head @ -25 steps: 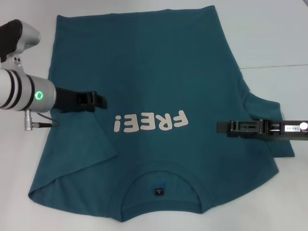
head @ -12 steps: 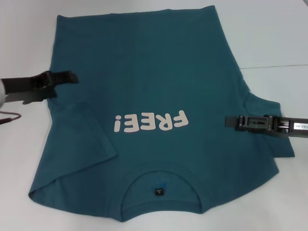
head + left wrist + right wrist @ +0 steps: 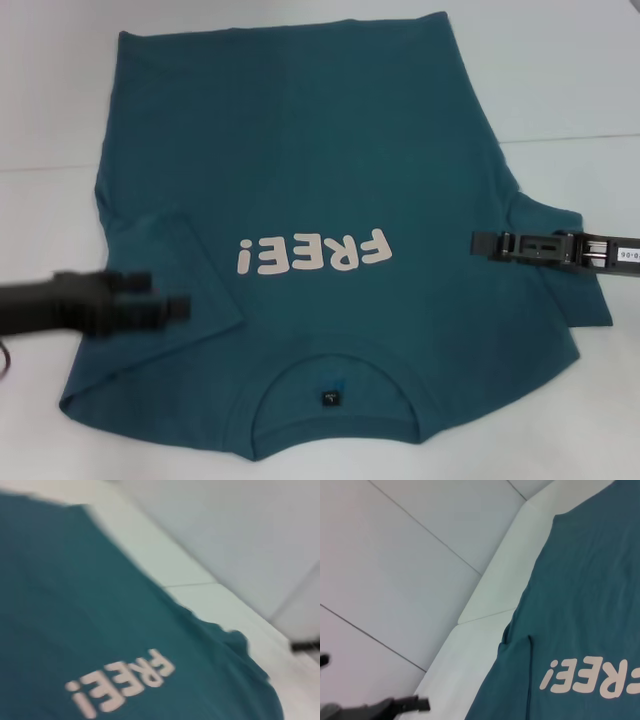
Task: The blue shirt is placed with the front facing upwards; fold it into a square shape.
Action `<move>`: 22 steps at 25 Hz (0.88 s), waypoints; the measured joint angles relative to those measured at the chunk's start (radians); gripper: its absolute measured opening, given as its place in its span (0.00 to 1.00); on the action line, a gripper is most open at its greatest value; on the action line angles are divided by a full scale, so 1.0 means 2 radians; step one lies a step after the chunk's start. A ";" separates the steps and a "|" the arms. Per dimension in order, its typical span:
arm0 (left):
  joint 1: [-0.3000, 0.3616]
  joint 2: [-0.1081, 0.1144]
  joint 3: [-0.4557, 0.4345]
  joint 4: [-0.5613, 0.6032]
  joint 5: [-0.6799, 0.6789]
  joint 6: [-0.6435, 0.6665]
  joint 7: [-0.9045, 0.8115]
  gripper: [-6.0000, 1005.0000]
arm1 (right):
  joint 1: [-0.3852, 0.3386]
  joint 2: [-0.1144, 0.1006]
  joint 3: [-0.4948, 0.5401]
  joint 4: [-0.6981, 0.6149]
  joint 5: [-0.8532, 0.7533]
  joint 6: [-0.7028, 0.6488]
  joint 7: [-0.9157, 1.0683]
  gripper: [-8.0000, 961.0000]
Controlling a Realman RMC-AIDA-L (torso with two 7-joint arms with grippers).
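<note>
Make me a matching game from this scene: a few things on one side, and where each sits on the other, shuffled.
Things:
1. left hand
2. right hand
3. lettering
4. neck label

Places:
A. inside the collar, at the shirt's near edge
B. over the folded-in sleeve
C. across the chest
D. by the sleeve still spread out

Pairs: 1-B, 2-D, 3-C, 4-A
</note>
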 joint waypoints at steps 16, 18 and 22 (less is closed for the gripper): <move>0.081 -0.037 -0.005 -0.008 -0.065 0.069 0.039 0.91 | -0.021 -0.030 0.039 -0.060 -0.002 -0.071 0.007 0.85; 0.083 -0.037 -0.006 -0.008 -0.069 0.071 0.038 0.91 | -0.024 -0.045 0.050 -0.067 -0.012 -0.066 0.043 0.85; 0.084 -0.037 -0.007 -0.009 -0.072 0.072 0.030 0.91 | -0.027 -0.076 0.072 -0.089 -0.055 -0.048 0.123 0.84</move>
